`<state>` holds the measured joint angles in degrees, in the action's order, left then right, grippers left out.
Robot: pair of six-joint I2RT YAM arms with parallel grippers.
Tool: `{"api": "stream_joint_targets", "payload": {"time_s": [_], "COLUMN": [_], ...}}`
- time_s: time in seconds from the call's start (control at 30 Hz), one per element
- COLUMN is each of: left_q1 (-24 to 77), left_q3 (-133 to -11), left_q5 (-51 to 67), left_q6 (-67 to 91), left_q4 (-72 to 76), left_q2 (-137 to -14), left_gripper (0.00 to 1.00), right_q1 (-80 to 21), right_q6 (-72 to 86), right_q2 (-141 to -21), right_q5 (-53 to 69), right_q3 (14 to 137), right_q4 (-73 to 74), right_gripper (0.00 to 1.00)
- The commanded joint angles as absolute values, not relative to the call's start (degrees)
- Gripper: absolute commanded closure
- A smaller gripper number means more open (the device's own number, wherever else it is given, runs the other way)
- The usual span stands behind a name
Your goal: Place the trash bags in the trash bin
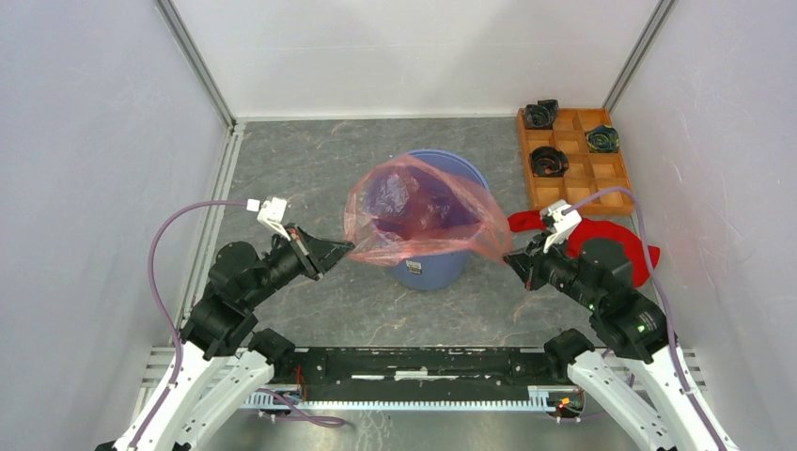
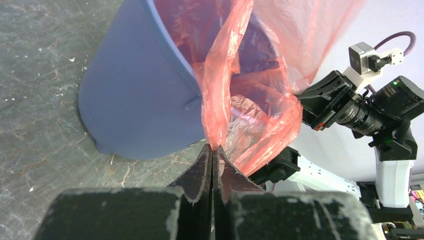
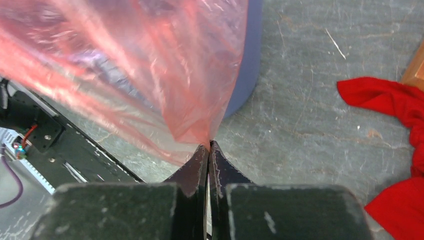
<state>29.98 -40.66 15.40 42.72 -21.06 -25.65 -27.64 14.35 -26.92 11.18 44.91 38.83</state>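
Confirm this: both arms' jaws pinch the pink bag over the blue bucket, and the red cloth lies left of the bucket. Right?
Not quite. The red cloth lies right of the blue bucket, as the top view shows. Both arms' jaws do pinch the pink bag over the bucket.

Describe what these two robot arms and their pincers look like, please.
Both are white near the base, black further up. The left gripper and right gripper are black, tapering wedges with scuffed, whitish edges. Each wrist carries a small white camera trailing a lilac cable.
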Motion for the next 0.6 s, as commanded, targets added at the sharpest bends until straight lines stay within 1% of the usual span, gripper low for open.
{"api": "stream_joint_targets", "payload": {"time_s": [0.0, 0.2, 0.3, 0.43, 0.5, 0.57], "left_q1": [29.7, 29.7, 29.7, 29.7, 29.7, 29.7], "left_q3": [-39.4, -37.4, -37.0, -38.3, -40.4, -43.0], "left_q5": [16.9, 16.1, 11.7, 8.3, 3.9, 0.4], "left_q6": [45.0, 45.6, 45.0, 43.0, 41.1, 39.2], "left_q4": [-21.8, -22.4, -25.8, -25.7, -26.1, -26.2], "left_q2": [-23.7, -23.6, -25.3, -29.5, -32.9, -36.6], "left_gripper": [0.97, 0.95, 0.95, 0.92, 0.87, 0.79], "right_q1": [-27.7, -27.7, -27.6, -27.7, -27.6, -27.7], "right_q6": [13.7, 14.9, 14.7, 13.2, 11.9, 10.6], "right_q2": [-25.6, -23.4, -24.4, -26.8, -28.7, -30.7], "right_q5": [8.8, 6.3, 2.8, -2.4, -4.8, -5.8], "right_q3": [43.3, 39.7, 38.1, 36.8, 36.3, 36.5], "right_q4": [39.6, 35.6, 33.3, 27.7, 23.8, 20.5], "right_gripper": [0.99, 1.00, 0.97, 0.84, 0.79, 0.74]}}
